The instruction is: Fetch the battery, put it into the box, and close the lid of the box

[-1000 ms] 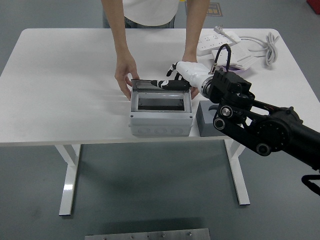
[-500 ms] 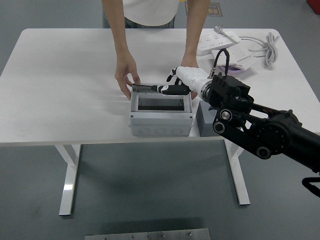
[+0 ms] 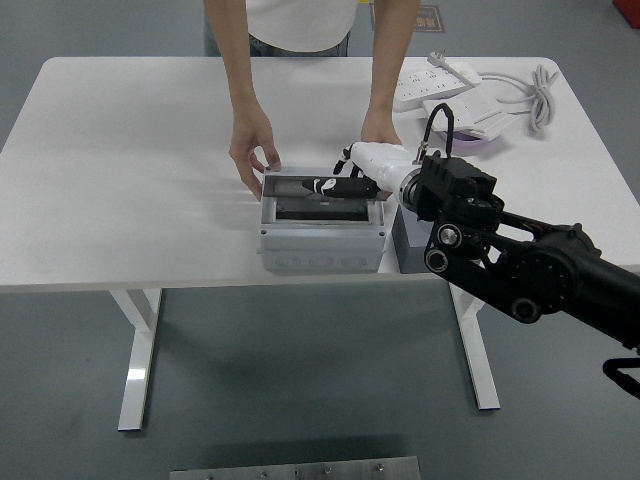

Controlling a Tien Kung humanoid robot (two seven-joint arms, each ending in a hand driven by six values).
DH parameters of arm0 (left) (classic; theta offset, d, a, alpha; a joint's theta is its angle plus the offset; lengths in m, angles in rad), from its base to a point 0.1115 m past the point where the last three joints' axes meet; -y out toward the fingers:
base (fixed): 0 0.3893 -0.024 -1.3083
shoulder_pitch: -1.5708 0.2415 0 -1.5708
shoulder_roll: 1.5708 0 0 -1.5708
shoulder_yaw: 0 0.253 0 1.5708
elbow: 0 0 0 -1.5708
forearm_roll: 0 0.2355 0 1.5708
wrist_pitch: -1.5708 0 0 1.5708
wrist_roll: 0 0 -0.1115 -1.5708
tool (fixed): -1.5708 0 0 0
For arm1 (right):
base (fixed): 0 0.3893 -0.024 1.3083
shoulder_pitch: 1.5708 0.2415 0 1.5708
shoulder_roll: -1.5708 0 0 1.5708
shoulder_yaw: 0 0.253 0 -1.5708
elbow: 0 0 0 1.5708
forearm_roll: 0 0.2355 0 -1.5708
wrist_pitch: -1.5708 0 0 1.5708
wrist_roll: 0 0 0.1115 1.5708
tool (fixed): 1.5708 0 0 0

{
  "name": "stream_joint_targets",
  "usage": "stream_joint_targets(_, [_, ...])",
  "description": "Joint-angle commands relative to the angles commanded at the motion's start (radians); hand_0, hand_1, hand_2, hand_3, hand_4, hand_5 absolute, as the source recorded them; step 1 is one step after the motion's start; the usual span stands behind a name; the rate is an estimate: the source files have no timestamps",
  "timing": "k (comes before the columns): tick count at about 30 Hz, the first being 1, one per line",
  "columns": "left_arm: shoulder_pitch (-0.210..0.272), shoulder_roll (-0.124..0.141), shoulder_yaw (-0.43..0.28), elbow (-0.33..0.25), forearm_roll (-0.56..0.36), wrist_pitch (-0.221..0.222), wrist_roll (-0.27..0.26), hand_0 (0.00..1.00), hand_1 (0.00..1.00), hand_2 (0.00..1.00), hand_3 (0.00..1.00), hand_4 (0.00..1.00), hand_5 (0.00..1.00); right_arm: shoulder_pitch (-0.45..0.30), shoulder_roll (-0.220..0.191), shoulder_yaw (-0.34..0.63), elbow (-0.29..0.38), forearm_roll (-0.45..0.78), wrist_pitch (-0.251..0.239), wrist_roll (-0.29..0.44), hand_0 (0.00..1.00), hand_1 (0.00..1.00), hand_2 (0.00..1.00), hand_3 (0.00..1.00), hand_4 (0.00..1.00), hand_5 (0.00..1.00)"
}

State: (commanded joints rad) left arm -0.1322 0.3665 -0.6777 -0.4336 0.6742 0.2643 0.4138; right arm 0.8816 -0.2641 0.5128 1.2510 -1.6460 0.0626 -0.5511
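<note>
A grey plastic box [image 3: 320, 250] stands near the table's front edge, and its dark hinged lid [image 3: 295, 187] is tilted down low over the opening. My right hand [image 3: 345, 183], white with black fingertips, reaches in from the right. Its fingers lie stretched out on top of the lid and grasp nothing. The box's inside is dark, and I cannot tell whether a battery lies in it. A grey block [image 3: 408, 245] sits against the box's right side, partly under my forearm. A person at the far side steadies the box with one hand [image 3: 252, 150] at its left rear corner and the other hand [image 3: 380, 128] behind my wrist.
White power strips [image 3: 440, 85] and a coiled white cable [image 3: 540, 85] lie at the back right. My black right arm [image 3: 530, 270] hangs over the table's right front edge. The person's forearms come down from the top centre.
My right hand has moved down and slightly forward, pushing the lid from nearly upright down over the box's opening. The person's hands stay at the box.
</note>
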Motion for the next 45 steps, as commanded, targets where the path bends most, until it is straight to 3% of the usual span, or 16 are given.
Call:
stream_joint_targets(11, [0.001,0.001,-0.007,-0.001,0.01,0.0,0.007,0.662,0.737,0.696,0.61,0.63,0.289,-0.006,0.005,0.006,0.013,-0.003,0.001,0.001,0.562,0.46,0.48,0.715,0.937,0.998])
stream_joint_targets(21, [0.0,-0.002,-0.006,-0.001,0.008,0.0,0.006,0.662,0.737,0.696,0.609,0.629,0.288,-0.061,-0.051,0.14,0.066,-0.033,0.02,0.002,0.563,0.46,0.481,0.715,0.937,0.998])
stream_joint_targets(26, [0.003,-0.01,0.001,-0.001,-0.005,0.003,0.002,0.662,0.737,0.695,0.609,0.629,0.286,-0.157,-0.105,0.271,0.108,-0.019,-0.005,0.112,0.559,0.461,0.481,0.714,0.938,0.998])
stream_joint_targets(31, [0.007,-0.016,0.005,-0.002,-0.011,0.005,0.001,0.662,0.737,0.695,0.609,0.629,0.286,-0.259,-0.12,0.43,0.125,0.025,-0.054,0.242,0.559,0.461,0.481,0.714,0.938,0.998])
stream_joint_targets(35, [0.006,-0.018,0.006,-0.002,-0.014,0.005,-0.001,0.662,0.737,0.694,0.608,0.626,0.284,-0.326,-0.101,0.557,0.107,0.091,-0.086,0.333,0.564,0.466,0.505,0.703,0.939,0.998])
stream_joint_targets(43, [0.003,-0.024,0.007,-0.003,-0.017,0.003,-0.001,0.663,0.738,0.693,0.607,0.626,0.284,-0.412,-0.02,0.806,-0.009,0.302,-0.173,0.55,0.591,0.511,0.549,0.682,0.949,0.998])
stream_joint_targets(44, [0.003,-0.025,0.008,-0.003,-0.019,0.003,-0.002,0.664,0.737,0.692,0.606,0.626,0.285,-0.419,-0.011,0.834,-0.028,0.337,-0.18,0.581,0.63,0.623,0.638,0.691,0.966,0.998])
stream_joint_targets(45, [0.003,-0.026,0.007,-0.003,-0.018,0.003,-0.001,0.664,0.737,0.692,0.606,0.626,0.285,-0.424,-0.005,0.856,-0.042,0.367,-0.184,0.607,0.63,0.623,0.638,0.691,0.966,0.998])
